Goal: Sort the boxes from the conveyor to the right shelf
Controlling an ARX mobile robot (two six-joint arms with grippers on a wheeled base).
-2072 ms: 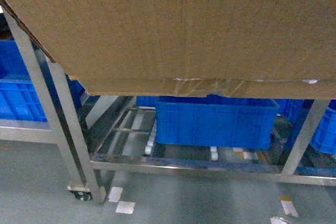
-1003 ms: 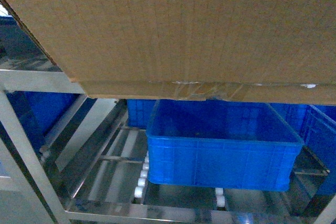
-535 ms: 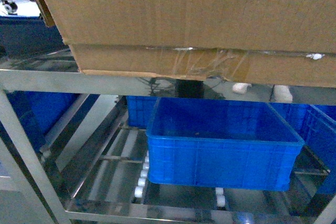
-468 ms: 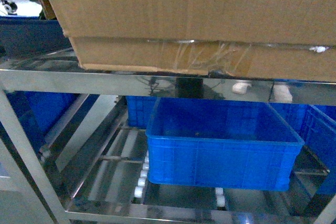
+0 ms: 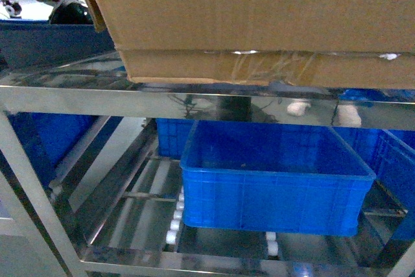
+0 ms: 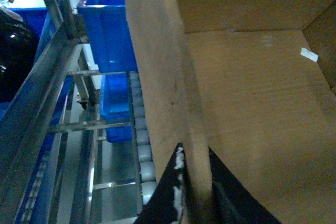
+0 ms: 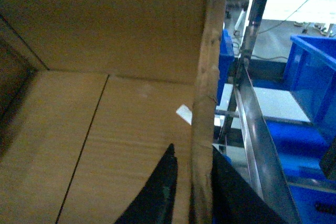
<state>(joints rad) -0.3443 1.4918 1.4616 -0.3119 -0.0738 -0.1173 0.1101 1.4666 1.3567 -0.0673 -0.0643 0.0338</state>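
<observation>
I am gripping one cardboard box (image 5: 259, 24) by its side walls, my left pincer (image 6: 194, 203) and right pincer (image 7: 191, 192) each straddling an edge. It is just over the steel shelf (image 5: 162, 102), above one blue bin (image 5: 275, 186).

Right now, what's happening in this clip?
The robot is putting a large cardboard box onto the upper tier of the steel shelf. The left gripper and right gripper each pinch an opposite side wall. The box's taped bottom edge sits at the shelf's front rail, above a blue bin.
</observation>
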